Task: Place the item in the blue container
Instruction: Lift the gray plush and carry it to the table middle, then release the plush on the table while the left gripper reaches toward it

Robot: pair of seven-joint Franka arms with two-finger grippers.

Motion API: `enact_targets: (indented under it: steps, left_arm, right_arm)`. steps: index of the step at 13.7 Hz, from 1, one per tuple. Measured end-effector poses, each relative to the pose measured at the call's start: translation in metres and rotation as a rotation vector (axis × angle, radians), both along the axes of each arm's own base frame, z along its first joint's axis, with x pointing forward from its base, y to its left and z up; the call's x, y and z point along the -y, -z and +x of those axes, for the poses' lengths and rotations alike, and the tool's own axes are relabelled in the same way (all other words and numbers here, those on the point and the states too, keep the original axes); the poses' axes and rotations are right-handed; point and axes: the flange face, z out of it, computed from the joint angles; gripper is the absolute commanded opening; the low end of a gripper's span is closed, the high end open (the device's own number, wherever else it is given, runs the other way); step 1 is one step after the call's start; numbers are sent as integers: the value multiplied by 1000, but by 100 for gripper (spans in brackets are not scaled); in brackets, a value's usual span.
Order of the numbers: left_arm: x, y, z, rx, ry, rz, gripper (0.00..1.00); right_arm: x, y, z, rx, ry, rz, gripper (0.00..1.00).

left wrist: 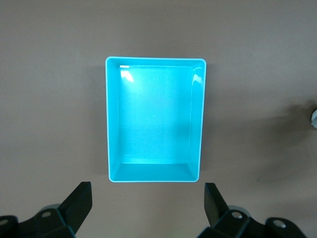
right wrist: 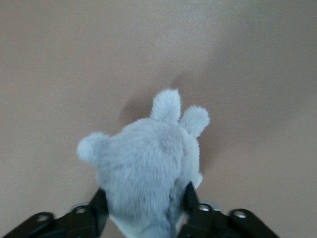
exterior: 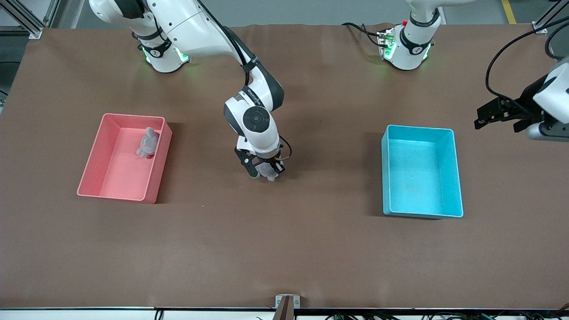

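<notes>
Your right gripper (exterior: pixel 266 171) is low over the middle of the table (exterior: pixel 284 249), between the two bins, with a grey plush toy (exterior: pixel 268 171) between its jaws. In the right wrist view the toy (right wrist: pixel 148 173) fills the space between the black fingers (right wrist: pixel 187 198), which press on its sides, so it looks gripped, though whether the jaws are beginning to let go cannot be told. The ears point away from the wrist and a shadow lies close under the toy, which suggests it is on the table or just above it.

The placement reads as a hand-off spot: the blue container (exterior: pixel 420 171) stands toward the left arm's end of the table, well apart from the toy, and the middle of the table is likely where both arms can reach. The container holds nothing yet, so the task is still undone.

Your left gripper (exterior: pixel 502 113) is moving in the air near its own end of the table, jaws spread wide and holding nothing. Its wrist camera looks straight down on the container (left wrist: pixel 154 119), which keeps the drop target in sight.

A second grey plush toy (exterior: pixel 147 143) lies in the pink bin (exterior: pixel 116 191) toward the right arm's end, apparently the supply.
</notes>
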Motion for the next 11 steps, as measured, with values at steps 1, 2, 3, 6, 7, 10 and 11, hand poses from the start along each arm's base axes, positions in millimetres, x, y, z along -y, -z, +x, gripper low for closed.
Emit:
enact_targets:
  steps: [1,2,3,6,7,10,11]
  left_arm:
    - [0,8,3,-13,0,0,100]
    - [0,14,6,-25,0,0,100]
    - [0,21,9,-36,0,0,100]
    - [1,34,14,-58,3,0,100]
    - [2,35,15,-61,4,0,100]
    - [4,36,15,-62,7,-1,100]
    - [8,37,15,-65,13,-5,99]
  right_arm:
    - [0,-4,4,8,4,4,100]
    - [2,-10,10,12,9,4,100]
    - [4,-18,17,6,16,-1,100]
    - [26,-51,45,-34,-20,-28,100]
    - [42,-65,55,-50,-60,-37,100]
    - [113,-114,85,-108,-177,-49,100]
    - [140,-127,92,-114,-206,-44,100]
